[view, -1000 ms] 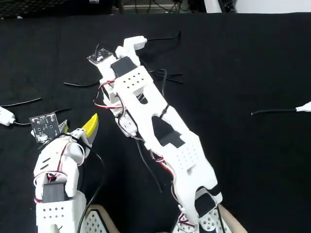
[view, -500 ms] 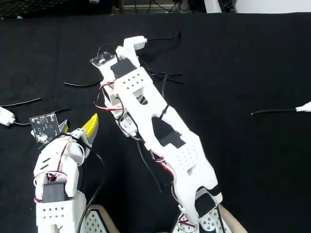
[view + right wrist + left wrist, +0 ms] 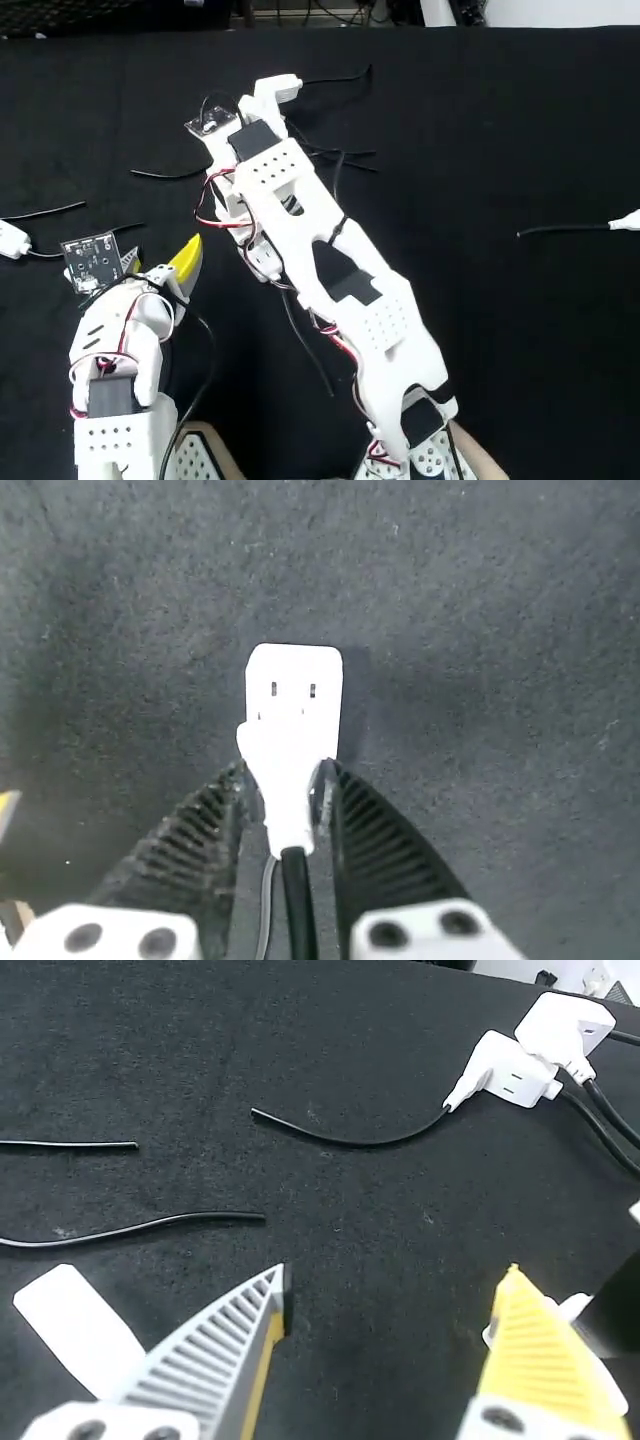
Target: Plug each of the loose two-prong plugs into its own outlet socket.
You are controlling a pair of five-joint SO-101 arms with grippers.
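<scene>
- Right gripper (image 3: 283, 772): clenched on white two-prong plug (image 3: 288, 745), black cable trailing behind.
- Plug nose touching white outlet socket (image 3: 294, 675), flat on black table (image 3: 500, 630).
- Left gripper (image 3: 396, 1274): released, well apart from socket.

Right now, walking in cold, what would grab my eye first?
The long white right arm lies stretched across the black table, its gripper clamped on a white plug right at a two-slot socket. Next, the left gripper sits open near the table's near-left side, with one bright yellow finger.
</scene>
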